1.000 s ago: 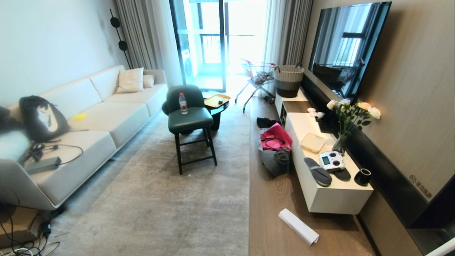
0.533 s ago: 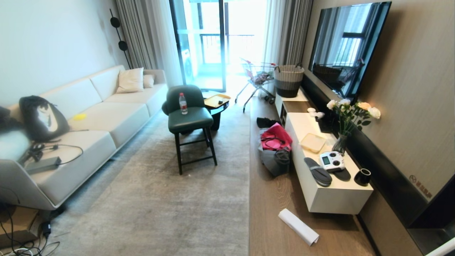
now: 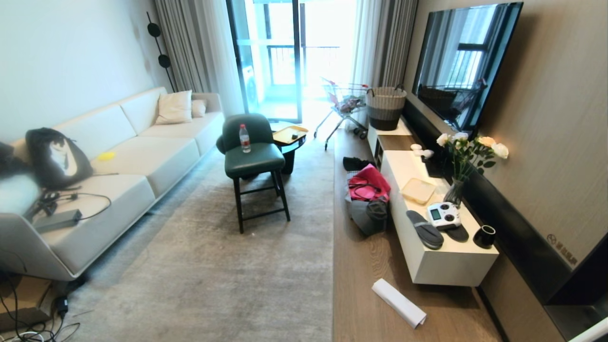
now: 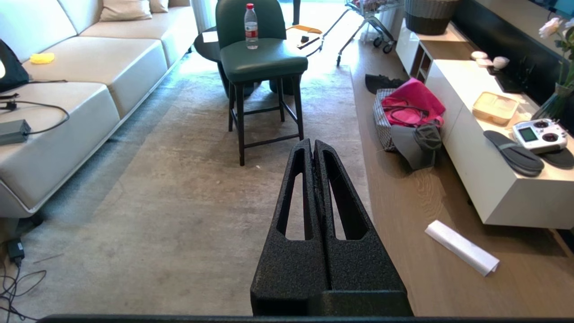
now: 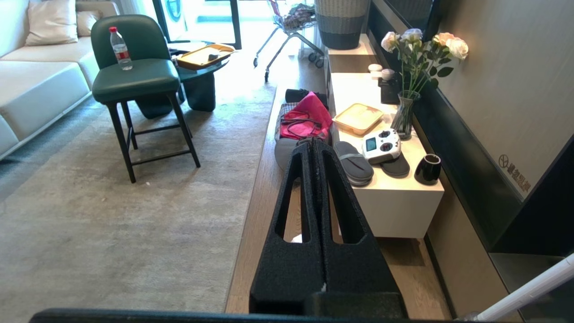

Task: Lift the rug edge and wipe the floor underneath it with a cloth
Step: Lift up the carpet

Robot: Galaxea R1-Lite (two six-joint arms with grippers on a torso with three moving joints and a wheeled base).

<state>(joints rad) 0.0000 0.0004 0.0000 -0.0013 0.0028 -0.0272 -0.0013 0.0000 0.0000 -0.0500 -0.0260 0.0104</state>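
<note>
The light grey rug (image 3: 228, 266) lies flat across the middle of the room, its long right edge running straight beside a strip of wood-grain floor (image 3: 361, 270). No cloth shows in any view. Neither arm appears in the head view. In the left wrist view my left gripper (image 4: 312, 142) hangs shut and empty in the air, over the rug (image 4: 179, 202) near that edge. My right gripper (image 5: 312, 143) is likewise shut and empty, above the floor strip (image 5: 264, 211) in front of the white cabinet.
A rolled white paper (image 3: 399, 302) lies on the floor by the low white TV cabinet (image 3: 441, 256). Bags (image 3: 368, 202) sit on the floor further along. A green chair (image 3: 254, 161) stands on the rug, a sofa (image 3: 118, 175) lines the left, and cables (image 3: 28, 327) trail at the near left.
</note>
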